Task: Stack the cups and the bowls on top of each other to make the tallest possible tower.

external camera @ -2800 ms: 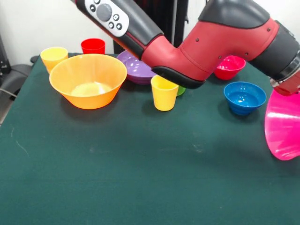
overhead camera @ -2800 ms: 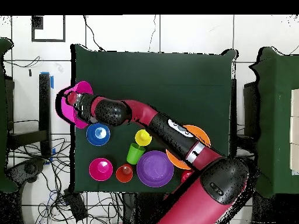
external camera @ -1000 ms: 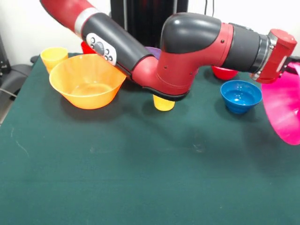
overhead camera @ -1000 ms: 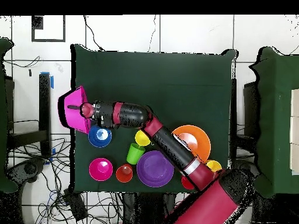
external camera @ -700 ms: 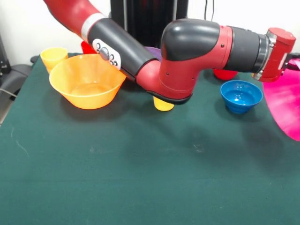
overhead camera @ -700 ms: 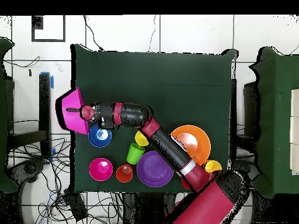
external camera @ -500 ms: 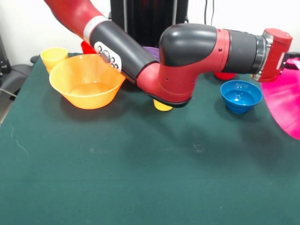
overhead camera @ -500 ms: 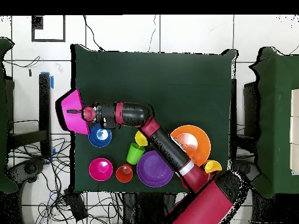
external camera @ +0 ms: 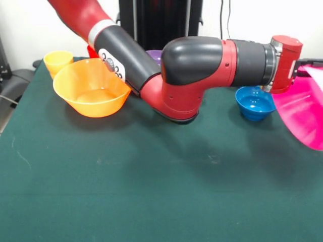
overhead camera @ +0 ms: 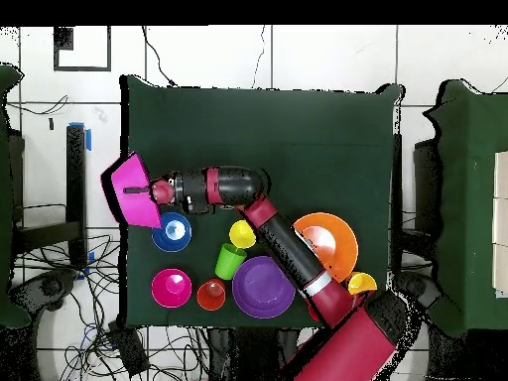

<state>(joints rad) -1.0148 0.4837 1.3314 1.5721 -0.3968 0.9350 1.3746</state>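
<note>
Robot arm holds a large hot pink bowl (overhead camera: 127, 189) tipped on its side at the table (overhead camera: 298, 129) edge.

The gripper (overhead camera: 159, 190) is closed on the bowl's rim, beside the blue bowl (overhead camera: 172, 231). Remaining cups and bowls cluster near the robot's base; the table's far half lies open. No readable writing.

Far half of table (overhead camera: 298, 129) open, nothing on it. Robot-side strip crowded: orange bowl (overhead camera: 332, 243), purple bowl (overhead camera: 260, 288), blue bowl (overhead camera: 172, 232), cups between. Arm (overhead camera: 283, 243) lies across the cluster.
</note>
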